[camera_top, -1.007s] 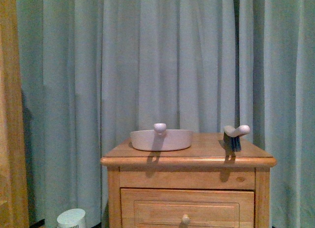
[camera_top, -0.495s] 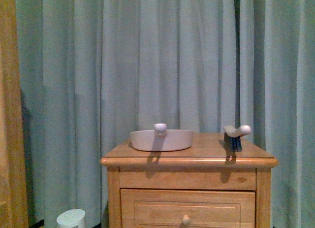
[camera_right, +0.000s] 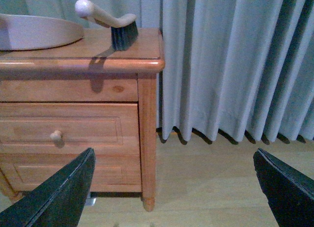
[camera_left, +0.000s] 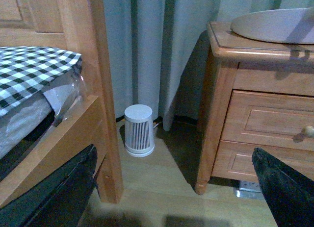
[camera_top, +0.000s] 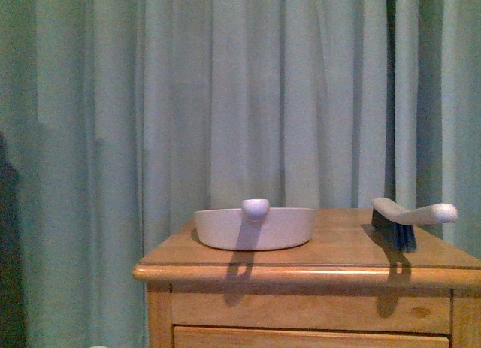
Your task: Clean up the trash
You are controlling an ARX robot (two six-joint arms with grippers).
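Note:
No crumpled white wad of trash shows in any view. A pale pinkish-white dustpan (camera_top: 254,226) lies on the wooden nightstand (camera_top: 316,273), its round handle end facing me; it also shows in the left wrist view (camera_left: 274,25) and the right wrist view (camera_right: 34,33). A hand brush (camera_top: 409,220) with dark bristles and a pale handle stands on the nightstand's right side, also in the right wrist view (camera_right: 110,23). My left gripper (camera_left: 171,188) is open and empty, low over the wooden floor beside the nightstand. My right gripper (camera_right: 174,188) is open and empty over the floor.
A teal curtain (camera_top: 225,100) hangs behind the nightstand. A small white ribbed bin (camera_left: 139,130) stands on the floor between a wooden bed frame (camera_left: 100,89) and the nightstand. The bed carries a checked cover (camera_left: 34,70). The nightstand drawers have round knobs (camera_right: 56,136).
The front view has moved closer and to the right: the nightstand, dustpan and brush look larger, and the bin and the wooden frame at the left have left the picture.

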